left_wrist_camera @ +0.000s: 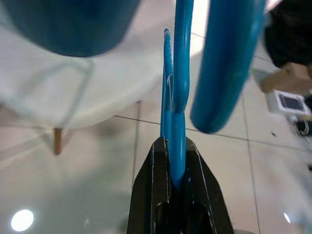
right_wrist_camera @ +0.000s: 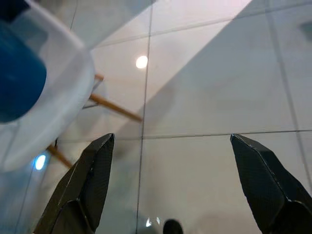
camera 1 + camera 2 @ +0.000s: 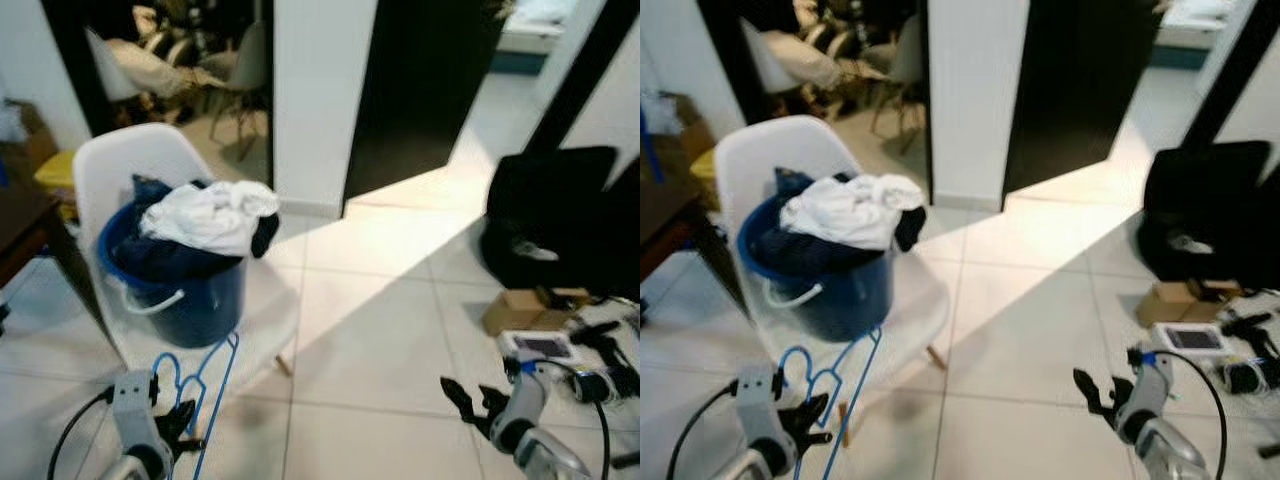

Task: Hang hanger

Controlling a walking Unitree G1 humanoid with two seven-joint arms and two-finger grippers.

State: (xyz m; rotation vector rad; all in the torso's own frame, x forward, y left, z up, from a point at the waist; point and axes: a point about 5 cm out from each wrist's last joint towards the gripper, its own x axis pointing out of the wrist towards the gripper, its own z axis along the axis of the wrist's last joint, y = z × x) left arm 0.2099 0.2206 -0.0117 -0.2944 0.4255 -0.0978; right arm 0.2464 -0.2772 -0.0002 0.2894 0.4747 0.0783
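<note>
Rising from the left hand, a pinched blue hanger.

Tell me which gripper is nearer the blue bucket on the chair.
Left. The left gripper, shut on the blue hanger, sits just below the blue bucket by the white chair. The right gripper hangs open over floor tiles, well off to the right.

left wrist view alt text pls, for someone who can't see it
The left tool is shut on a blue hanger, whose wire runs up between its black fingers. Behind, blurred, are a white chair holding a blue bucket and pale floor tiles.
</note>
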